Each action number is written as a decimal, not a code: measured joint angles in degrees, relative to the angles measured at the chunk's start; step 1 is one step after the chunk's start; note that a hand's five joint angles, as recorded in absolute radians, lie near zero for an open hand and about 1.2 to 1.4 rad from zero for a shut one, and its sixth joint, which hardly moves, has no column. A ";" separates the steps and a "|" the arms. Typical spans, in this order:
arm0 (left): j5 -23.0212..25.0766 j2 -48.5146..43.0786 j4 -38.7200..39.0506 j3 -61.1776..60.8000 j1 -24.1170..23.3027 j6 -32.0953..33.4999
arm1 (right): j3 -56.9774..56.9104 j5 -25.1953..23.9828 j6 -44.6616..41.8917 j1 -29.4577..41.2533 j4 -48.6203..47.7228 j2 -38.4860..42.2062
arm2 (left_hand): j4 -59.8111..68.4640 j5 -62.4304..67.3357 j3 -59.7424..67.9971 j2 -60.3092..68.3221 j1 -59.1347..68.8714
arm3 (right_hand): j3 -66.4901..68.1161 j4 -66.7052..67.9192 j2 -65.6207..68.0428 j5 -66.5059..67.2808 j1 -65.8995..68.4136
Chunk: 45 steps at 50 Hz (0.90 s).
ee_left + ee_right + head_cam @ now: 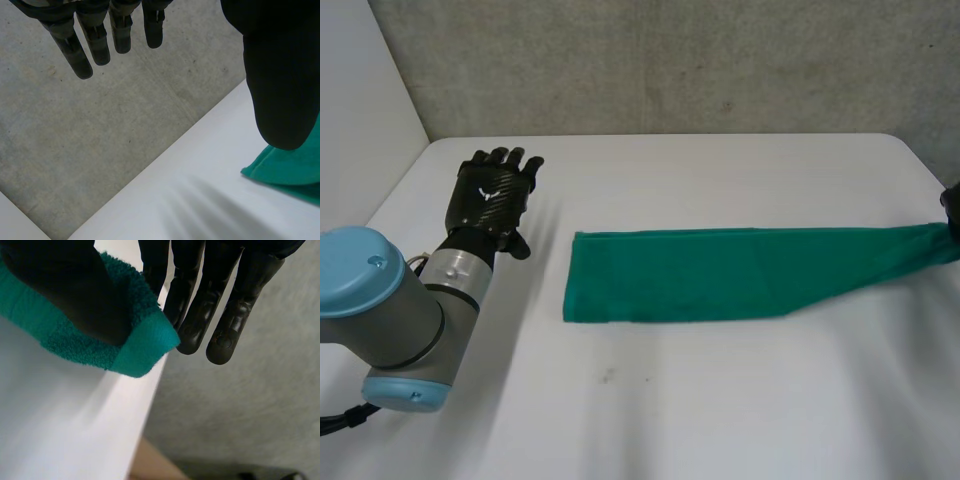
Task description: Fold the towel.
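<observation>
A green towel (720, 275) lies stretched out on the white table (670, 400). The right hand (65, 285) pinches one towel corner between thumb and fingers. Off the towel's other end, the left hand (492, 192) has straight fingers and holds nothing. Grey concrete (670, 60) lies beyond.

Bright, even light covers the white table (740, 400), with faint shadow beneath the towel (720, 275).

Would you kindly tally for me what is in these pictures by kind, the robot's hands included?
towel: 1
hands: 2, the left hand and the right hand
table: 1
Total: 4
</observation>
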 measured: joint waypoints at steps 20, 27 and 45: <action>-0.03 0.20 0.04 -0.58 0.00 0.05 | -15.51 -21.47 -1.81 39.48 -0.30 7.61 | 0.00 0.00 0.00 0.00 0.00 | 0.38 0.08 0.00 0.26 0.31; -0.01 0.19 0.04 -0.65 0.06 0.08 | -17.29 -28.14 -2.09 45.47 0.11 16.17 | 0.00 0.00 0.00 0.00 0.00 | -17.50 -18.03 -17.66 -14.70 -14.91; 0.05 -0.37 0.11 -0.68 -0.59 0.16 | -5.70 -15.71 25.24 33.39 3.34 2.95 | 0.00 0.01 0.00 0.00 0.00 | -55.48 -54.84 -54.68 -52.47 -43.67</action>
